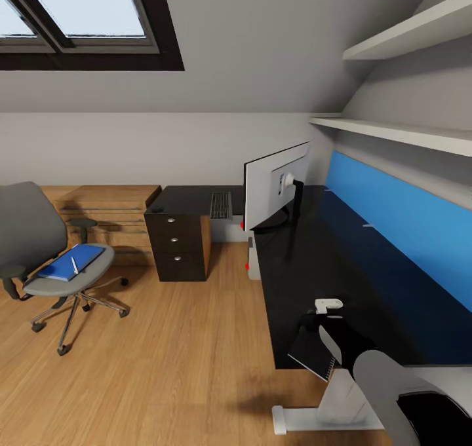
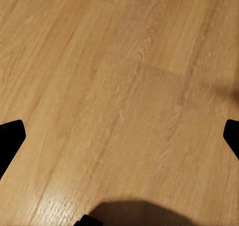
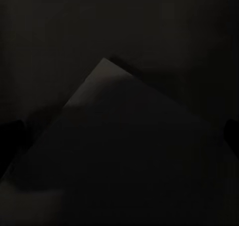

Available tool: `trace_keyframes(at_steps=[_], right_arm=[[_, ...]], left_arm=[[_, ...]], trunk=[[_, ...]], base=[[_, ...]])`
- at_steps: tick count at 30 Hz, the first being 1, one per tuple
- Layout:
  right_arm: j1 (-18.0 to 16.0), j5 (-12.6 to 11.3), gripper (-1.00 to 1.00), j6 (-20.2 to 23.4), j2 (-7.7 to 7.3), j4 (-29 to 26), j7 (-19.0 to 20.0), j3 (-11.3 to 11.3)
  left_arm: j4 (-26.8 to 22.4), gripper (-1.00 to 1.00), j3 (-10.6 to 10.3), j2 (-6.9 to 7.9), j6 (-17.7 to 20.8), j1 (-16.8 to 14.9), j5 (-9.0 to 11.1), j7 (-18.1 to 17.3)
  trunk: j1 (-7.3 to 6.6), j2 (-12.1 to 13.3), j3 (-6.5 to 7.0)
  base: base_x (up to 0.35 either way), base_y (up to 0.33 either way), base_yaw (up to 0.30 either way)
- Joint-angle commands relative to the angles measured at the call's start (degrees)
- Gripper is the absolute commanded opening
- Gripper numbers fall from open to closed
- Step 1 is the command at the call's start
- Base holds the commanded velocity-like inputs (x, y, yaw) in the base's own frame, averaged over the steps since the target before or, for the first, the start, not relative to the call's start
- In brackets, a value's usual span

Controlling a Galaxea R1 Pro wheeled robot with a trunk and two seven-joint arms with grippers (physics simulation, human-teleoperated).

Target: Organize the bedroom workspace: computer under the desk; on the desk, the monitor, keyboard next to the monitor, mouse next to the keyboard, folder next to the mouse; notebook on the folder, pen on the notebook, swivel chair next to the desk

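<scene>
The right hand [image 1: 326,331] is open over the notebook [image 1: 313,352].
The notebook lies at the desk's [image 1: 341,262] near edge; the left hand's [image 2: 119,136] fingers [image 2: 10,139] are spread open over the floor [image 2: 119,76].

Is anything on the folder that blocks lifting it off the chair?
Yes. The pen lies on top of the folder, which rests on the chair seat. Nothing else visible is on it.
</scene>
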Motion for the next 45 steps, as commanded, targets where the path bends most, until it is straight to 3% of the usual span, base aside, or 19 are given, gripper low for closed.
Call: trace_keyframes(at_steps=[1,38,45], right_arm=[[0.03,-0.39,1.0,0.56,-0.06,0.31,-0.35,0.55],[0.03,-0.47,1.0,0.06,-0.06,-0.26,0.16,0.48],[0.09,-1.05,1.0,2.51,-0.21,-6.24,1.63,0.26]], left_arm=[[0.0,1.0,-0.43,0.06,-0.36,-0.06,0.6,0.36],[0.0,1.0,-0.46,-0.01,-0.28,-0.06,0.74,0.41],[0.07,1.0,-0.48,-0.03,-0.21,-0.06,0.76,0.37]], trunk=[[0.01,-0.03,-0.07],[0.01,-0.03,-0.07],[0.01,-0.03,-0.07]], base=[[0.0,0.0,0.0],[-0.06,0.0,0.0],[0.0,0.0,0.0]])
